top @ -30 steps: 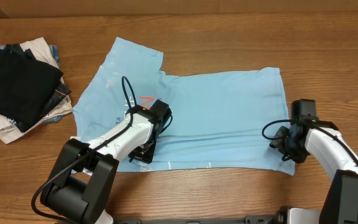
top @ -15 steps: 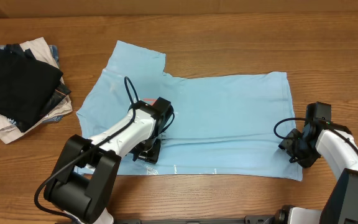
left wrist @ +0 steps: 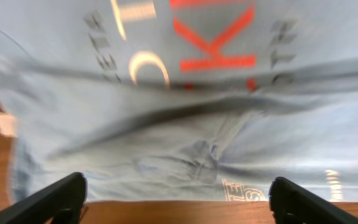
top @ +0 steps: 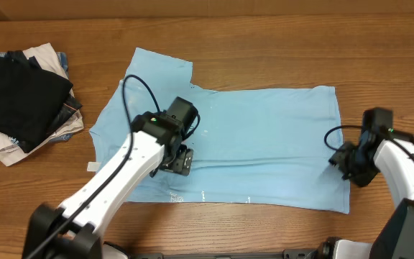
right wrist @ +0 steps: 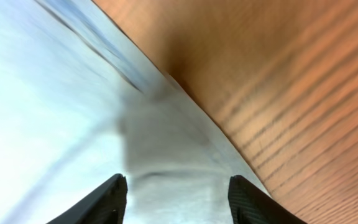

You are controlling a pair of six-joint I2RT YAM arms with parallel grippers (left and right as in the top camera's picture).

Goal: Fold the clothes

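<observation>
Wood-grain desk carries everything, and well to the left of the left jaws a stack sits apart: a black folded garment on top of pale folded ones, presumably set aside so the working area stays free

Directly beneath the left jaws lies the T-shirt, sky-blue and spread almost flat, collar end toward the stack and hem end reaching over to the right jaws. The left arm holds its jaws spread wide above the chest area, and nothing is caught in them. In the wrist view both tips frame a puckered bunch of cloth, with the white and orange-red lettering just beyond them. That pucker reads as the mark of a pinch, so my judgement is that this end has been let go to lie where it is

Between the two sets of jaws the fabric runs smooth, with one long shallow crease. The right arm has its jaws at the hem corner, roughly half closed with the cloth edge running below the tips. It looks let go there, most likely after drawing the body taut and flat, so that a clean fold line can be made next
</observation>
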